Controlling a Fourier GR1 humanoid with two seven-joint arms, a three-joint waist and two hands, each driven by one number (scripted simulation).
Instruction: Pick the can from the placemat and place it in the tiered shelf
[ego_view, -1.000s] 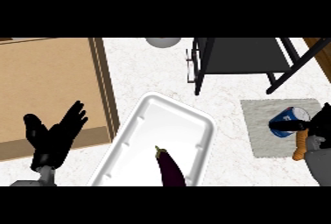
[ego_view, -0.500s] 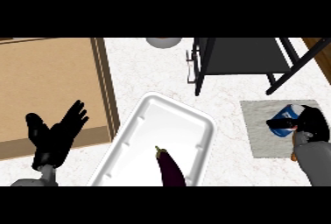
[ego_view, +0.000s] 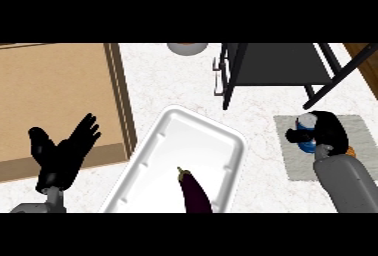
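Can (ego_view: 305, 140): apparently lifted off the placemat (ego_view: 295, 167), right hand (ego_view: 328, 131) curled round it. Tiered shelf (ego_view: 277, 65), beyond that hand, awaits it. Left hand (ego_view: 65, 152) rests open, fingers apart.

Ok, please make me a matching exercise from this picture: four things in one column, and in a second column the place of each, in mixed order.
Things:
1. can
2. eggplant
3. left hand
4. tiered shelf

Places:
A. in the white tray
B. at the view's top right
C. above the placemat, with the right hand curled round it
D. open, over the brown board at the left

Pairs: 1-C, 2-A, 3-D, 4-B
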